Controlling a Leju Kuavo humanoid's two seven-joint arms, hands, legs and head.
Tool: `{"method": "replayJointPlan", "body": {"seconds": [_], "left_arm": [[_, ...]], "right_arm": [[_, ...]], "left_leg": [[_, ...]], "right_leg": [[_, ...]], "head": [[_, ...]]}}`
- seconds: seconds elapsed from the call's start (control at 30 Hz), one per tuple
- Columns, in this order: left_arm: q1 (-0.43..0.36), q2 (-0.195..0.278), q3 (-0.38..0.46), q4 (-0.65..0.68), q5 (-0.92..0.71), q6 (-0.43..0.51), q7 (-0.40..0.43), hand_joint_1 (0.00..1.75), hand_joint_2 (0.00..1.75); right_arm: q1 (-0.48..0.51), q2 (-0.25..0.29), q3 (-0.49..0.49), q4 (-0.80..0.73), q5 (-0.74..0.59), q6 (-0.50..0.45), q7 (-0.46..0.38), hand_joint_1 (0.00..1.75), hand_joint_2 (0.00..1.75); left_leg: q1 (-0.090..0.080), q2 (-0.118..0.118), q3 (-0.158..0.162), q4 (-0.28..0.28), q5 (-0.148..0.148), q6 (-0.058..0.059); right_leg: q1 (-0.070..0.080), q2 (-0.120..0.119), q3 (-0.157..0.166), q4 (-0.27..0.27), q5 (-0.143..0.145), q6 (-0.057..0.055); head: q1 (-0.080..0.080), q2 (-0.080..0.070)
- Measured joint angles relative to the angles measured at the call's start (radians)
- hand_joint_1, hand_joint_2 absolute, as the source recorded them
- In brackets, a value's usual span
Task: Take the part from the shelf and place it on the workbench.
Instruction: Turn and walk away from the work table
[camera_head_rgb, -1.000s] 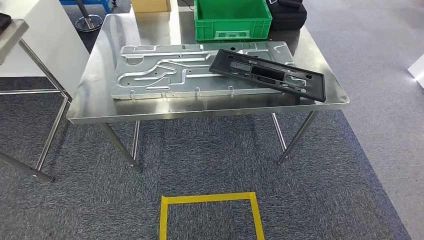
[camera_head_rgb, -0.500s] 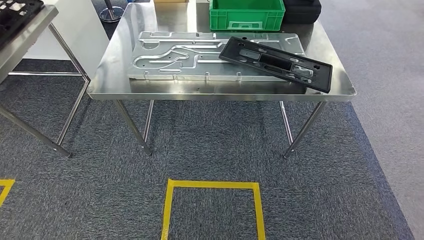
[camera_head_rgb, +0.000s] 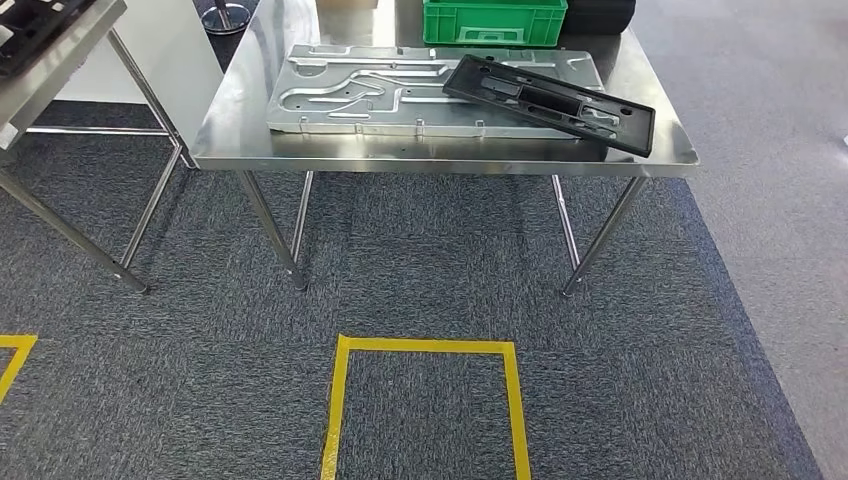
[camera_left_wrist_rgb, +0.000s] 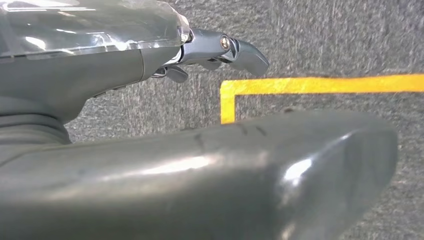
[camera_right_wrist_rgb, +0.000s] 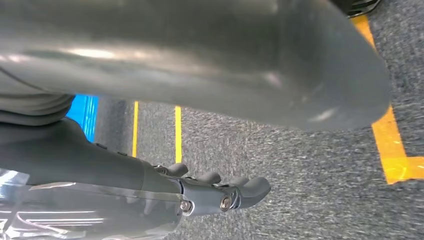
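Note:
A long black part (camera_head_rgb: 548, 103) lies slanted on the steel workbench (camera_head_rgb: 240, 115), partly over a big silver stamped plate (camera_head_rgb: 370, 92). At the picture's far left stands the steel shelf (camera_head_rgb: 62, 55) with another black part (camera_head_rgb: 28, 25) on its top, cut by the frame edge. My left hand (camera_left_wrist_rgb: 165, 150) hangs over the carpet, thumb and fingers (camera_left_wrist_rgb: 235, 47) apart, holding nothing. My right hand (camera_right_wrist_rgb: 175, 75) hangs the same way with its fingers (camera_right_wrist_rgb: 240, 192) spread and nothing in it.
A green crate (camera_head_rgb: 493, 20) stands at the back of the workbench. A white cabinet (camera_head_rgb: 170, 55) sits between shelf and bench. Yellow tape squares (camera_head_rgb: 425, 348) mark the grey carpet in front of the bench, another corner (camera_head_rgb: 15, 345) at the left.
The whole picture has shifted: the camera has drawn back and turned left, so the workbench sits higher and smaller and more of the shelf has come into view. Nothing on the bench has moved.

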Motion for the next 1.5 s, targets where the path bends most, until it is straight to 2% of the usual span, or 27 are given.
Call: {"method": "replayJointPlan", "body": {"seconds": [0.07,0.13,0.2,0.27,0.3,0.37,0.43,0.47,0.53,0.57,0.63,0.67,0.73,0.8,0.87,0.93,0.97,1.03,1.07,1.13,1.17,1.23,1.3,1.33,1.4,1.47,1.5], "left_arm": [[-0.003,0.000,-0.001,0.000,-0.001,-0.003,0.006,0.00,0.00],[-0.004,0.000,-0.001,0.000,-0.002,-0.006,0.014,0.00,0.00],[-0.004,0.000,-0.001,0.000,-0.002,-0.009,0.020,0.00,0.00],[-0.004,0.000,-0.001,0.000,-0.002,-0.011,0.022,0.00,0.00],[-0.004,-0.001,-0.001,0.000,-0.001,-0.011,0.022,0.00,0.00],[-0.004,-0.001,-0.001,0.000,0.001,-0.012,0.022,0.00,0.00],[-0.005,-0.001,-0.001,0.000,0.001,-0.012,0.020,0.00,0.00],[-0.006,-0.001,-0.001,0.000,0.002,-0.012,0.019,0.00,0.00],[-0.008,0.000,-0.001,0.000,0.002,-0.012,0.016,0.00,0.00],[-0.009,0.000,-0.002,0.000,0.002,-0.011,0.016,0.00,0.00],[-0.006,-0.002,-0.002,0.000,0.001,-0.011,0.015,0.00,0.00],[-0.005,-0.003,-0.002,0.000,0.001,-0.011,0.015,0.00,0.00],[-0.004,-0.005,-0.002,0.000,0.002,-0.011,0.015,0.00,0.00],[-0.004,-0.004,-0.002,0.000,0.002,-0.013,0.017,0.00,0.00],[-0.004,-0.003,-0.002,0.000,0.003,-0.016,0.020,0.00,0.00],[-0.006,-0.003,-0.002,0.000,0.004,-0.017,0.024,0.00,0.00],[-0.007,-0.003,-0.002,0.000,0.004,-0.017,0.025,0.00,0.00],[-0.010,-0.003,-0.002,0.000,0.004,-0.017,0.027,0.00,0.00],[-0.011,-0.003,-0.002,0.000,0.004,-0.017,0.027,0.00,0.00],[-0.010,-0.003,-0.002,0.000,0.004,-0.016,0.028,0.00,0.00],[-0.009,-0.003,-0.002,0.000,0.004,-0.015,0.028,0.00,0.00],[-0.006,-0.003,-0.002,0.000,0.003,-0.014,0.028,0.00,0.00],[-0.003,-0.004,-0.002,0.000,0.002,-0.014,0.028,0.00,0.00],[-0.003,-0.004,-0.002,0.000,0.002,-0.014,0.028,0.00,0.00],[-0.003,-0.004,-0.002,0.000,0.002,-0.013,0.027,0.00,0.00],[-0.005,-0.004,-0.002,0.000,0.001,-0.010,0.024,0.00,0.00],[-0.008,-0.004,-0.002,0.000,0.001,-0.008,0.022,0.00,0.00]], "right_arm": [[-0.002,0.000,0.000,0.000,0.004,0.001,0.012,0.00,0.00],[-0.002,0.000,0.002,0.000,0.010,0.003,0.020,0.00,0.00],[-0.003,0.000,0.005,0.000,0.017,0.007,0.022,0.00,0.00],[-0.004,0.000,0.010,0.000,0.023,0.014,0.022,0.00,0.00],[-0.003,0.000,0.013,0.000,0.026,0.018,0.020,0.00,0.00],[-0.003,-0.001,0.020,0.000,0.032,0.022,0.014,0.00,0.00],[-0.003,-0.001,0.026,0.000,0.036,0.023,0.009,0.00,0.00],[-0.003,-0.001,0.029,0.000,0.037,0.023,0.006,0.00,0.00],[-0.002,-0.001,0.032,0.000,0.039,0.023,-0.001,0.00,0.00],[-0.001,-0.001,0.033,0.000,0.040,0.023,-0.004,0.00,0.00],[0.000,-0.001,0.034,0.000,0.043,0.021,-0.005,0.00,0.00],[0.001,-0.001,0.035,0.001,0.045,0.021,-0.005,0.00,0.00],[0.002,-0.001,0.037,0.001,0.050,0.021,-0.005,0.00,0.00],[0.002,-0.001,0.041,0.002,0.054,0.020,-0.006,0.00,0.00],[0.001,-0.001,0.046,0.002,0.058,0.019,-0.007,0.00,0.00],[-0.002,-0.001,0.051,0.002,0.062,0.018,-0.010,0.00,0.00],[-0.005,-0.001,0.053,0.001,0.063,0.018,-0.012,0.00,0.00],[-0.012,-0.004,0.056,0.001,0.066,0.018,-0.017,0.00,0.00],[-0.014,-0.005,0.057,0.000,0.067,0.018,-0.019,0.00,0.00],[-0.015,-0.006,0.058,0.000,0.068,0.018,-0.020,0.00,0.00],[-0.014,-0.007,0.058,0.000,0.069,0.019,-0.019,0.00,0.00],[-0.013,-0.007,0.058,0.000,0.070,0.020,-0.019,0.00,0.00],[-0.011,-0.008,0.058,0.001,0.071,0.020,-0.020,0.00,0.00],[-0.009,-0.008,0.058,0.001,0.071,0.021,-0.021,0.00,0.00],[-0.009,-0.007,0.058,0.001,0.072,0.021,-0.023,0.00,0.00],[-0.010,-0.007,0.059,0.001,0.074,0.021,-0.024,0.00,0.00],[-0.010,-0.007,0.059,0.001,0.076,0.022,-0.026,0.00,0.00]], "left_leg": [[-0.001,0.000,-0.011,0.005,0.014,-0.013],[0.000,-0.001,-0.020,0.011,0.012,-0.026],[0.003,-0.002,-0.042,0.070,-0.058,-0.033],[0.004,-0.003,-0.073,0.191,-0.158,-0.037],[0.005,-0.003,-0.082,0.250,-0.183,-0.038],[0.004,-0.003,-0.065,0.298,-0.160,-0.037],[0.003,-0.003,0.015,0.215,-0.100,-0.028],[0.000,-0.003,0.073,0.135,-0.094,-0.021],[-0.006,-0.003,0.158,0.000,-0.118,-0.009],[-0.009,-0.004,0.173,-0.032,-0.129,-0.004],[-0.009,-0.001,0.162,-0.043,-0.116,0.009],[-0.007,0.001,0.152,-0.046,-0.103,0.018],[-0.003,0.005,0.124,-0.049,-0.076,0.031],[-0.004,0.005,0.089,-0.045,-0.050,0.035],[-0.004,0.006,0.051,-0.035,-0.026,0.032],[-0.003,0.006,0.012,-0.018,-0.007,0.025],[-0.003,0.006,-0.006,-0.008,0.001,0.021],[-0.005,0.005,-0.028,0.007,0.016,0.010],[-0.005,0.005,-0.034,0.009,0.026,0.004],[-0.003,0.004,-0.043,0.006,0.044,-0.010],[-0.001,0.003,-0.050,0.013,0.033,-0.015],[0.002,0.000,-0.075,0.072,-0.047,-0.023],[0.003,-0.001,-0.099,0.196,-0.151,-0.028],[0.003,-0.001,-0.102,0.256,-0.173,-0.030],[0.003,-0.001,-0.073,0.297,-0.142,-0.030],[0.003,-0.001,0.020,0.210,-0.095,-0.023],[0.001,-0.002,0.086,0.125,-0.098,-0.019]], "right_leg": [[0.006,0.003,0.029,-0.060,-0.019,-0.009],[0.005,-0.001,0.015,-0.064,-0.008,-0.026],[0.003,-0.006,-0.005,-0.066,0.013,-0.046],[0.009,-0.010,-0.032,-0.063,0.032,-0.058],[0.012,-0.011,-0.047,-0.060,0.042,-0.059],[0.017,-0.012,-0.081,-0.050,0.061,-0.059],[0.020,-0.012,-0.114,-0.036,0.078,-0.056],[0.022,-0.012,-0.127,-0.029,0.085,-0.053],[0.024,-0.013,-0.142,-0.021,0.101,-0.044],[0.023,-0.015,-0.145,-0.021,0.110,-0.038],[0.021,-0.014,-0.152,-0.024,0.124,-0.026],[0.020,-0.011,-0.158,-0.015,0.108,-0.020],[0.014,-0.006,-0.180,0.053,0.019,-0.012],[0.010,-0.004,-0.203,0.177,-0.074,-0.003],[0.005,-0.004,-0.196,0.255,-0.069,0.005],[-0.001,-0.004,-0.130,0.208,-0.006,0.009],[-0.002,-0.003,-0.070,0.137,0.006,0.008],[0.000,-0.001,0.035,-0.013,-0.021,0.000],[0.003,-0.001,0.062,-0.059,-0.038,-0.006],[0.005,-0.004,0.052,-0.075,-0.030,-0.022],[0.005,-0.006,0.039,-0.076,-0.017,-0.032],[0.001,-0.012,0.006,-0.078,0.012,-0.049],[0.005,-0.013,-0.031,-0.073,0.039,-0.055],[0.007,-0.014,-0.052,-0.068,0.053,-0.055],[0.010,-0.015,-0.095,-0.056,0.077,-0.053],[0.011,-0.014,-0.134,-0.040,0.098,-0.047],[0.012,-0.014,-0.149,-0.031,0.106,-0.043]], "head": [[-0.001,0.000],[0.000,0.000],[-0.003,0.000],[-0.006,0.000],[-0.007,0.000],[-0.007,0.000],[-0.008,0.000],[-0.008,0.000],[-0.007,0.000],[-0.007,0.000],[-0.007,0.000],[-0.006,0.000],[-0.005,0.000],[-0.004,0.000],[-0.004,0.000],[-0.004,0.000],[-0.004,0.000],[-0.005,0.000],[-0.005,0.000],[-0.005,0.000],[-0.005,0.000],[-0.008,0.000],[-0.012,0.000],[-0.013,0.000],[-0.013,0.000],[-0.013,0.000],[-0.014,0.000]]}}
